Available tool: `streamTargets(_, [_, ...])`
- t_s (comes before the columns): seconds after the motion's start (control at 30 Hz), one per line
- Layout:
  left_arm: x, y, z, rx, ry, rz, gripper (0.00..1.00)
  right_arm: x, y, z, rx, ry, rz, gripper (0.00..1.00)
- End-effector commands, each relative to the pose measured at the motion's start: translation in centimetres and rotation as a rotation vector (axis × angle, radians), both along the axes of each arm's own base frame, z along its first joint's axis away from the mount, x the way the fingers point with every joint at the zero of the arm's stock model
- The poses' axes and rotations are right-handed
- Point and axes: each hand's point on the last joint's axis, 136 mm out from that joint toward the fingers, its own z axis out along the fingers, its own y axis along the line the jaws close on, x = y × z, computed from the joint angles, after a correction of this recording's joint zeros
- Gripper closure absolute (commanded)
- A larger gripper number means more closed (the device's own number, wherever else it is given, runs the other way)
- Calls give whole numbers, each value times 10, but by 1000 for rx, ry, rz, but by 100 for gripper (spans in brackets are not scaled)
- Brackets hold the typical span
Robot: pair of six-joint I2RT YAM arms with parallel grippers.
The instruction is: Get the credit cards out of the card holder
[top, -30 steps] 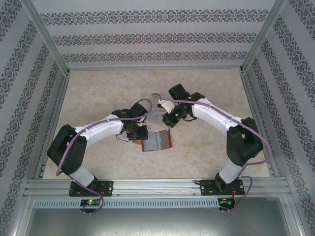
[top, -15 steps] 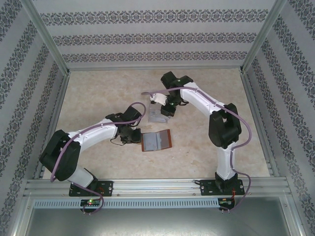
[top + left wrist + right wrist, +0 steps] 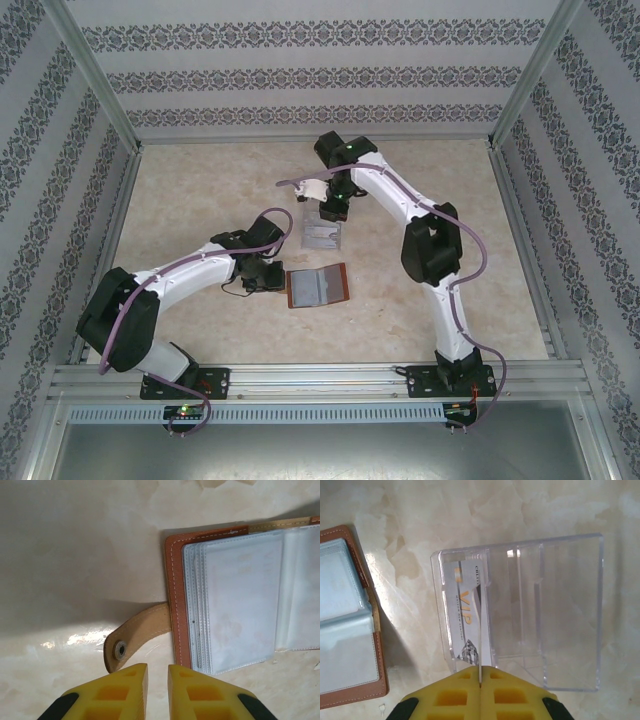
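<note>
A clear slotted tray (image 3: 322, 237) sits on the beige marbled table (image 3: 200, 190), near its middle and a touch toward 12 o'clock. In the right wrist view the tray's (image 3: 560, 610) thin dividers run from 12 to 6 o'clock. Wallpaper (image 3: 300, 75) with dark floral bands lines the walls at 9, 12 and 3 o'clock. An aluminium rail (image 3: 320, 378) crosses at 6 o'clock.

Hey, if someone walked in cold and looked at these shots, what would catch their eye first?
Most likely the right gripper, shut on a thin credit card that it holds edge-on above a white VIP one in the end slot of a clear slotted tray near mid-table. Next, the reddish-brown card holder lying open on the arms' side of the tray, clear pockets up, with the left gripper hovering narrowly open and empty by its snap strap.
</note>
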Motion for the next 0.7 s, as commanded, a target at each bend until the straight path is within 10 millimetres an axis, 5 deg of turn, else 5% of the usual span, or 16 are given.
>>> streamTargets(0.0, [-3, 9, 2, 18, 7, 26, 82, -9, 2, -3, -31, 39, 52, 94])
streamTargets(0.67, [-2, 7, -2, 13, 24, 30, 82, -21, 8, -39, -73, 141, 84, 88])
